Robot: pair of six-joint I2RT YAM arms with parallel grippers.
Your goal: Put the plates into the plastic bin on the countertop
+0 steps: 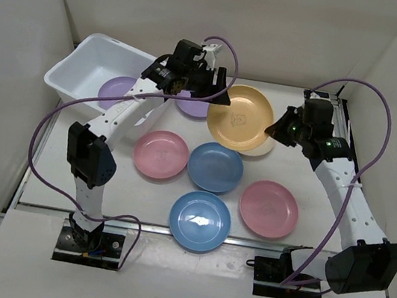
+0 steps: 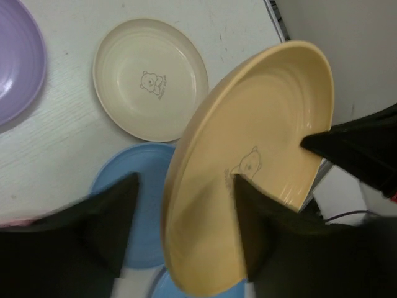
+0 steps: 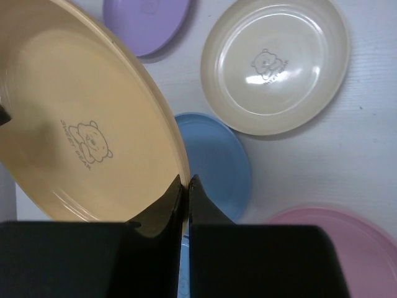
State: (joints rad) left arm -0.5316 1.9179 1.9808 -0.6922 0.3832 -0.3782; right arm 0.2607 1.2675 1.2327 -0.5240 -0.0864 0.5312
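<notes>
A yellow-orange plate (image 1: 240,116) hangs tilted above the countertop (image 1: 145,197), between both arms. My right gripper (image 1: 271,130) is shut on its right rim (image 3: 188,180). My left gripper (image 1: 219,92) straddles the opposite rim with its jaws open (image 2: 186,180). One finger lies against the plate's inner face (image 2: 248,167); the other stands apart from the underside. The plastic bin (image 1: 91,64) sits at the back left with a purple plate (image 1: 117,91) in it. On the countertop lie a second purple plate (image 1: 192,105), a cream one (image 1: 262,150), two pink (image 1: 161,154) (image 1: 269,209) and two blue (image 1: 215,167) (image 1: 201,220).
White walls close in the back and both sides. A metal rail (image 1: 343,119) runs behind the right arm. Purple cables (image 1: 53,114) loop beside each arm. The cream plate (image 2: 151,77) lies directly under the raised plate.
</notes>
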